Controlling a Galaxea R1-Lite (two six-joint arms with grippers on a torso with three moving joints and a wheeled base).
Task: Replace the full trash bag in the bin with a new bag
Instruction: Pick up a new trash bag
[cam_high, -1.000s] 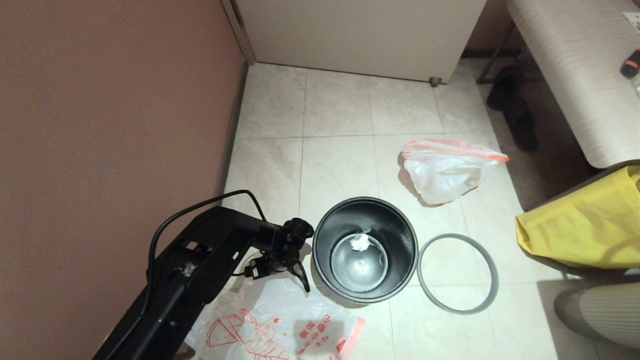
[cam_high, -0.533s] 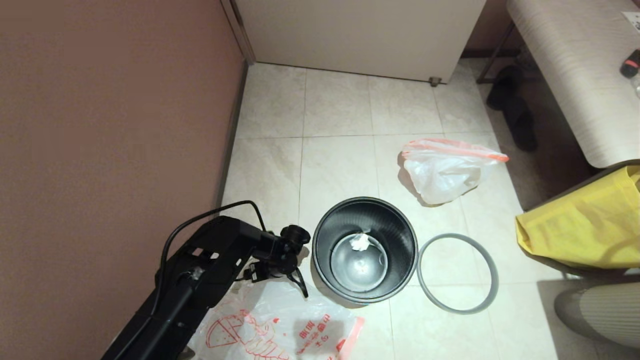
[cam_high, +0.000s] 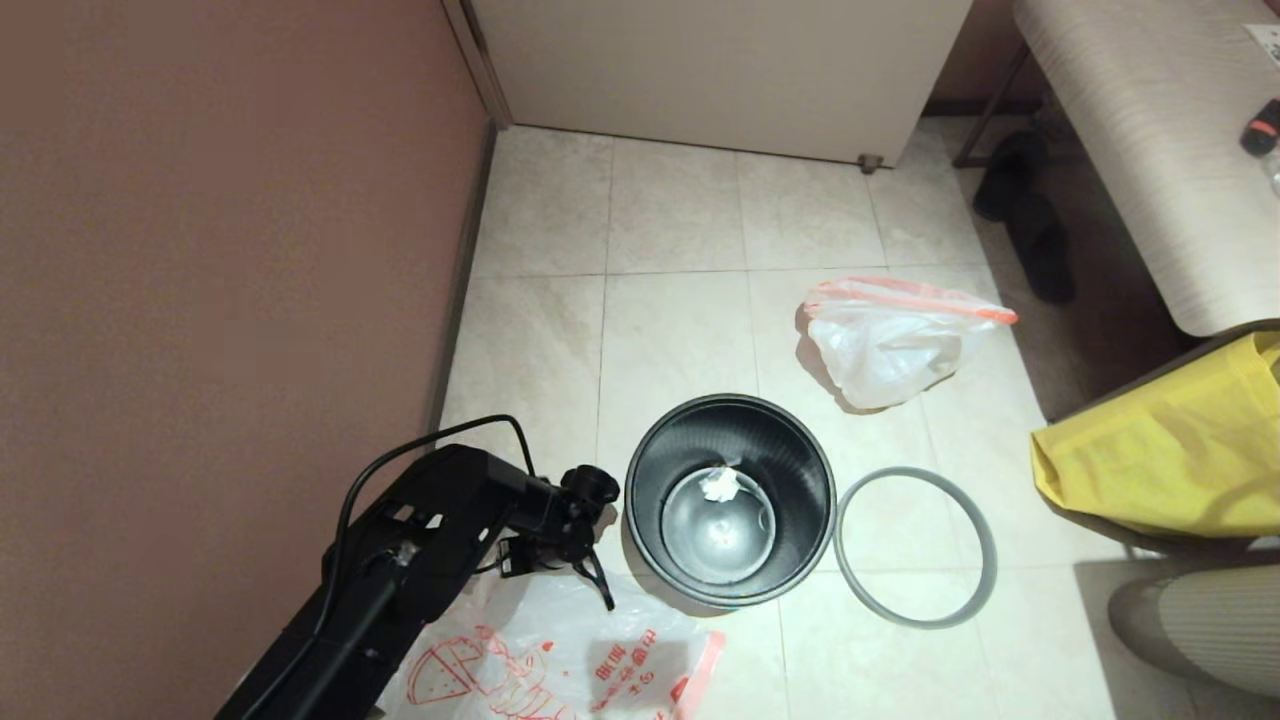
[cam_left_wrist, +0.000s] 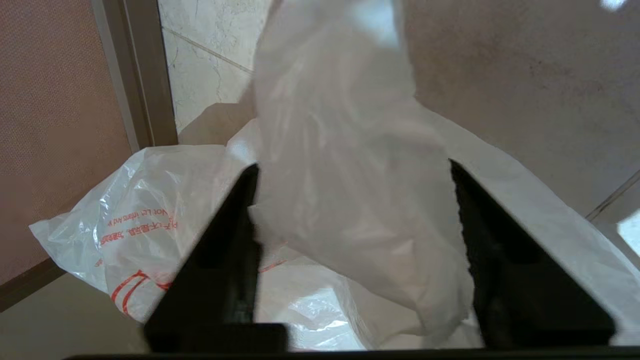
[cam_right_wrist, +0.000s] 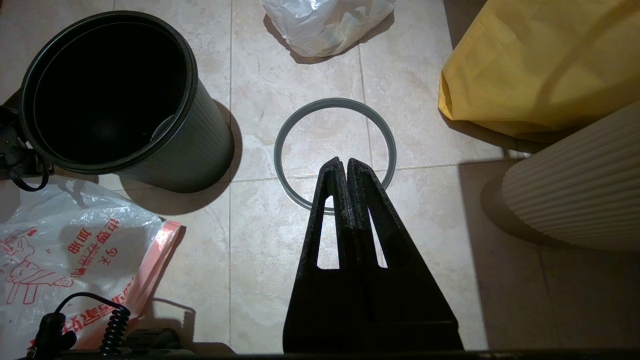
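The left gripper (cam_high: 590, 585) is low over the floor, just beside the bin (cam_high: 730, 498) on its left side, at the far edge of the new bag (cam_high: 560, 660). In the left wrist view its two fingers (cam_left_wrist: 220, 270) stand apart, and a fold of the thin white plastic rises between them; whether they already pinch this fold, one cannot tell. The new bag lies flat on the tiles near the robot, with its red drawing and pink edge band visible. The bin stands upright with no bag inside, only a small white crumpled scrap (cam_high: 720, 483) on the shiny bottom. The grey rim ring (cam_high: 916, 546) lies on the floor just to the right of the bin. The full trash bag (cam_high: 890, 340) sits further away, well apart from the bin. A yellow fabric bag (cam_high: 1170, 450) is at the right side, and the brown wall (cam_high: 220, 250) is close to the left arm. The right gripper (cam_right_wrist: 342, 172) hangs above the ring with its fingers pressed together, holding nothing.
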